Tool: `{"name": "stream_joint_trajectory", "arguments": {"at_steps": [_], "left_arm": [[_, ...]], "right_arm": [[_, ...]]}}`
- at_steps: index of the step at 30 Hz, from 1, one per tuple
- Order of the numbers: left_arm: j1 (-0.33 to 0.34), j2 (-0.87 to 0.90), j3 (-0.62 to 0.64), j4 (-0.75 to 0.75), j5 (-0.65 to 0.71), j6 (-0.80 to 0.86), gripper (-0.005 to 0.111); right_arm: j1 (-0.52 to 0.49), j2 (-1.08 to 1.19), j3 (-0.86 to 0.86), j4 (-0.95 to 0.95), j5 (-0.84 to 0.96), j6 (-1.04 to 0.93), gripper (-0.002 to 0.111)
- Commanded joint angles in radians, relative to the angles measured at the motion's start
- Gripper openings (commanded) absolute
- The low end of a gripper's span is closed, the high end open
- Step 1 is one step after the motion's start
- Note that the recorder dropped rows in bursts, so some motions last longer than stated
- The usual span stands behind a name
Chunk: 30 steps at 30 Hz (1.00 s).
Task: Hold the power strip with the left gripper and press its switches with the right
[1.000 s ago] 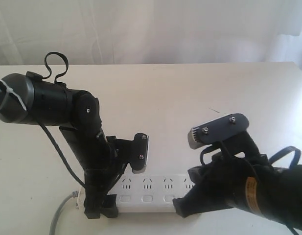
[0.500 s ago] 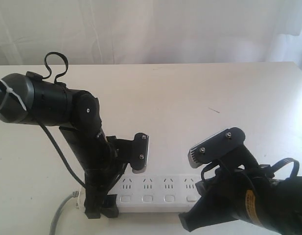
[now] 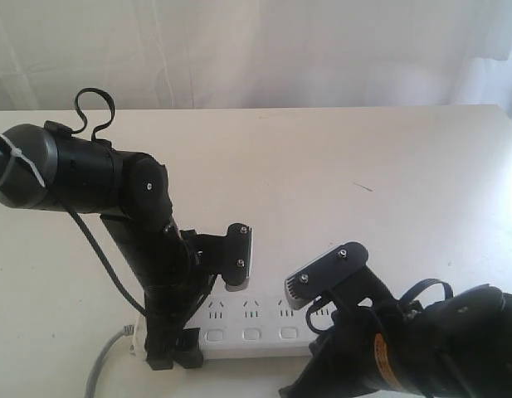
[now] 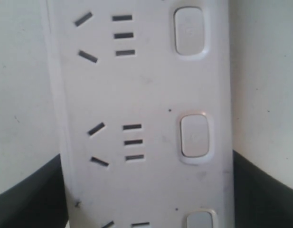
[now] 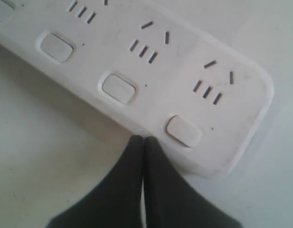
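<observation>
We note the power strip [image 3: 256,319] lying flat on the tabletop [image 3: 338,166], low in the exterior view, with its grey cord [image 3: 102,365] leaving the left end. The left tool [image 3: 204,307] grips that end: in its wrist view the black fingers [image 4: 27,199] sit against both long edges. The right tool [image 5: 144,140] is clenched, tips together, at the strip's edge beside the end switch [image 5: 183,130] and not on it; we cannot tell whether it touches. The right arm [image 3: 421,348] hides the strip's right end, so we count only three switches [image 3: 251,335] in the exterior view.
</observation>
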Motion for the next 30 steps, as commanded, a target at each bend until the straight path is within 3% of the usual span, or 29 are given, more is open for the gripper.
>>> {"name": "stream_joint_trajectory", "arguments": {"at_steps": [1,30], "left_arm": [[-0.009,0.004,0.007,-0.019,0.065,0.003,0.0],[-0.009,0.004,0.007,-0.005,0.084,0.003,0.0]], "right_arm": [[-0.001,0.002,-0.028,-0.012,0.012,0.007,0.0],[-0.001,-0.006,0.004,0.028,0.116,0.012,0.0]]}}
